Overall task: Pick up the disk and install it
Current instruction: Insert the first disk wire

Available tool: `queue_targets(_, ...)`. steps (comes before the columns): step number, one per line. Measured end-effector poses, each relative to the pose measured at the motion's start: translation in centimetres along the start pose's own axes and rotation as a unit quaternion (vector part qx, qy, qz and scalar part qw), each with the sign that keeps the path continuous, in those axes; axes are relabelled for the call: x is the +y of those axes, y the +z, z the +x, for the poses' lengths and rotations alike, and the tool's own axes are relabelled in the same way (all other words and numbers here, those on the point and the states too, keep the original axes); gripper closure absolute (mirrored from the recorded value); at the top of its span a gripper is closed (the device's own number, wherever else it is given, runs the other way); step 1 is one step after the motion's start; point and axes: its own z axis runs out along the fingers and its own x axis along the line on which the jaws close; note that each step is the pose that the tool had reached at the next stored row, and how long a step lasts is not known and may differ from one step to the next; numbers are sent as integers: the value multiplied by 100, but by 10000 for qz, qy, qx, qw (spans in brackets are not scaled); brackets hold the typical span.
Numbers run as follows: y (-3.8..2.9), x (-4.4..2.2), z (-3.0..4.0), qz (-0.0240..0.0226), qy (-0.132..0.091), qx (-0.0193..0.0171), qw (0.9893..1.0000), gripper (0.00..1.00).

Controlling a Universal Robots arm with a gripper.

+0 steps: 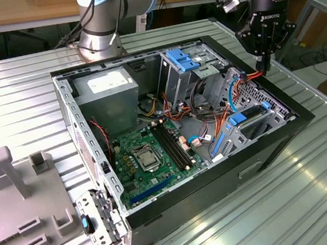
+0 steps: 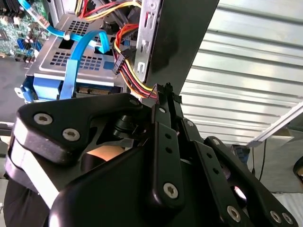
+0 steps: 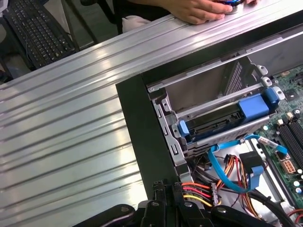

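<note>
claw (image 1: pixel 262 67) pressed together on wire bundle | above case rim (image 1: pixel 287 93) | disk (image 3: pixel 215 124) in cage (image 3: pixel 199 87) slot

Gripper (image 1: pixel 265 65) bore a short line of white lettering on its black body, a maker's mark. Grey power supply (image 1: pixel 104 105) carried a white label (image 1: pixel 107 82), print too small to read.

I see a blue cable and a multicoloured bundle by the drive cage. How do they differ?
The blue cable is one solid colour; the bundle mixes red, orange and yellow. The blue cable is a single flat ribbon; the bundle is several thin wires. The blue cable loops over the drive cage; the bundle runs right into the gripper. Both lie inside the case.
</note>
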Motion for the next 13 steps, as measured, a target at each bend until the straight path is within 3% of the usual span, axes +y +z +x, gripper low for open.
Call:
queue_targets(2, 22, 50, 12, -4, 25, -9, 10000, 83)
queue_targets(11, 25, 58, -7, -60, 289, -108, 9995, 83)
queue_targets(13, 20, 78, -30, -47, 300, -118, 9995, 83)
